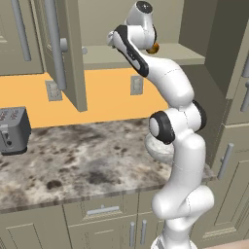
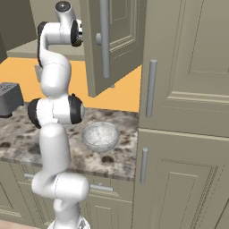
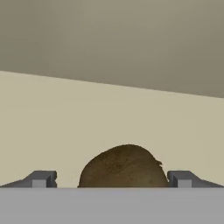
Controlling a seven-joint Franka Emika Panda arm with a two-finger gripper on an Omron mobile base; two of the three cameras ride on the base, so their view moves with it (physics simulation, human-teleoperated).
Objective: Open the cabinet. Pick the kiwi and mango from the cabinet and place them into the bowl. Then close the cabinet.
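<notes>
The cabinet stands open, its left door (image 1: 63, 48) and right door (image 2: 112, 44) swung out over the counter. My arm reaches up onto the cabinet's shelf (image 1: 182, 56). In the hand view the dark brown kiwi (image 3: 124, 166) lies on the shelf between my fingertips, and the gripper (image 3: 112, 179) is open around it without pressing on it. An orange bit of the mango (image 1: 154, 47) peeks out behind my hand. The speckled whitish bowl (image 2: 100, 136) sits on the counter below, partly hidden by my arm in the left base view.
A grey toaster (image 1: 12, 129) stands at the left end of the marbled counter (image 1: 73, 165). A tall panelled cabinet (image 2: 188, 112) with bar handles rises close on the right. Drawers and low doors run under the counter.
</notes>
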